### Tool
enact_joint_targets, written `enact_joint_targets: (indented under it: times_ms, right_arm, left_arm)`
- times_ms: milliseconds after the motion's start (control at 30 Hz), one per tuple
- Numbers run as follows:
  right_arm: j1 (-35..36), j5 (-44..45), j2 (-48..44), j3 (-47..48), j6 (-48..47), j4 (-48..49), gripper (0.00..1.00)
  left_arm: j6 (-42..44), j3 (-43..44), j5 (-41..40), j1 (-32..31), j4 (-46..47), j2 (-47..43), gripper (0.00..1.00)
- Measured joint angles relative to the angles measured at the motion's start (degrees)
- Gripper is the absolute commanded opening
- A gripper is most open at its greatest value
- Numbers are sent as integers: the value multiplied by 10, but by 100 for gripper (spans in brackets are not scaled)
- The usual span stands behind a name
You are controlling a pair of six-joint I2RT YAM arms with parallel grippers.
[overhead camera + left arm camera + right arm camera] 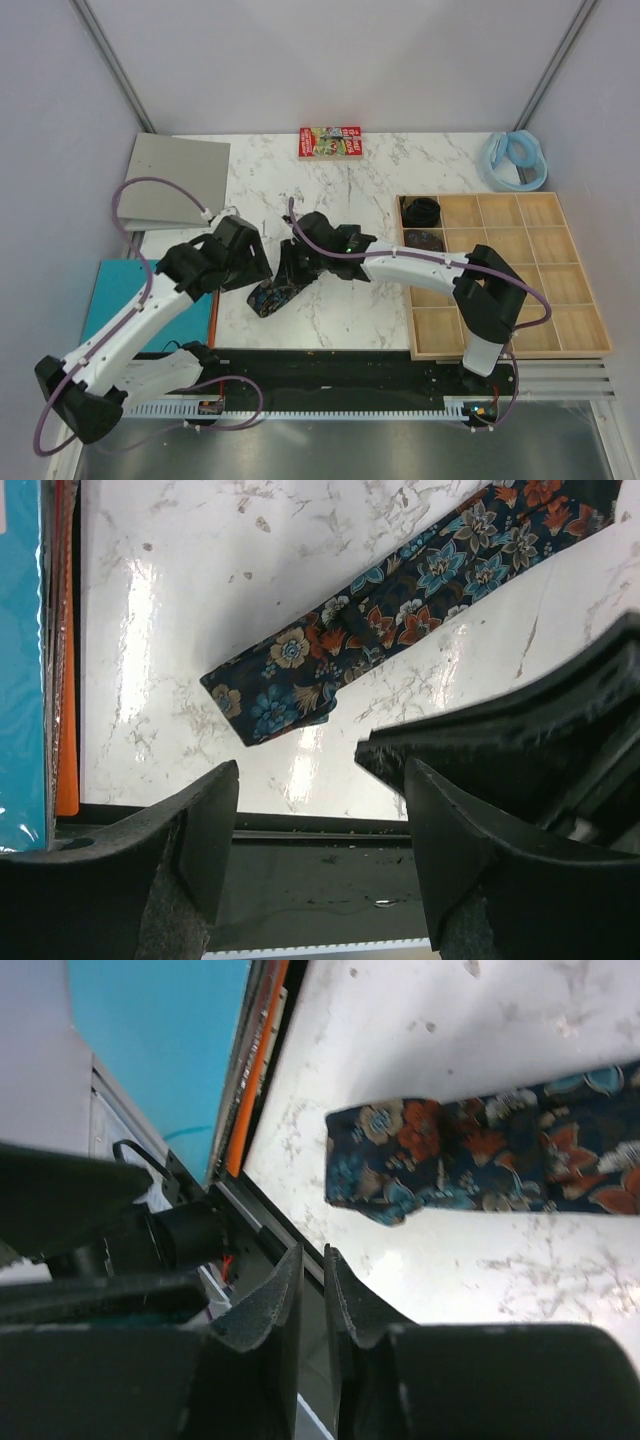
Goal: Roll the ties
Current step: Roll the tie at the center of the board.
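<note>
We log the tie (pixel 400 630) flat, unrolled, by the near edge of the desk (pixel 350 190), marble showing between its tip and that edge. Left gripper (pixel 320 800) wide, empty; right gripper (pixel 312 1265) a mere slit, empty.

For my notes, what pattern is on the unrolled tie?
The tie is dark navy with orange, blue and cream flowers; left wrist view shows it best.

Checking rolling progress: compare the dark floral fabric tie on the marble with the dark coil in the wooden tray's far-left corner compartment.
The dark floral fabric tie lies unrolled, a flat strip; the dark coil is wound up compactly. The tie rests on the white marble table; the coil sits inside the wooden compartment tray. Both look dark.
</note>
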Motion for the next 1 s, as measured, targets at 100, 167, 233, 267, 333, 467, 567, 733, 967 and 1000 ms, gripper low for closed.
enact_joint_targets:
  times_ms: [100, 167, 233, 267, 333, 467, 567, 733, 967, 1000]
  right_arm:
    - [0, -7, 33, 49, -5, -8, 21]
    - [0, -14, 56, 76, -7, -14, 21]
    - [0, -21, 75, 95, -8, -16, 21]
    - [0, -23, 82, 101, -8, -18, 21]
    - [0, -30, 98, 109, -9, -22, 21]
    - [0, -38, 125, 113, -9, -22, 19]
    - [0, -47, 150, 113, -12, -20, 19]
    - [-7, -52, 173, 86, -13, 3, 19]
    - [-35, -89, 163, 30, -6, 73, 18]
    - [-39, -93, 162, 24, -6, 80, 18]
  left_arm:
    - [-11, -40, -3, 2, -6, -80, 75]
    - [-15, -57, -6, 3, -12, -125, 75]
    - [-19, -68, -10, 6, -20, -155, 75]
    - [-21, -70, -11, 7, -24, -163, 75]
    - [-24, -72, -14, 8, -30, -176, 75]
    - [-28, -82, -15, 8, -30, -181, 75]
    - [-30, -91, -14, 8, -30, -181, 74]
    - [-34, -112, -10, 8, -29, -179, 74]
    - [-34, -129, 10, 8, -3, -132, 72]
    - [-35, -136, 15, 9, 7, -123, 72]
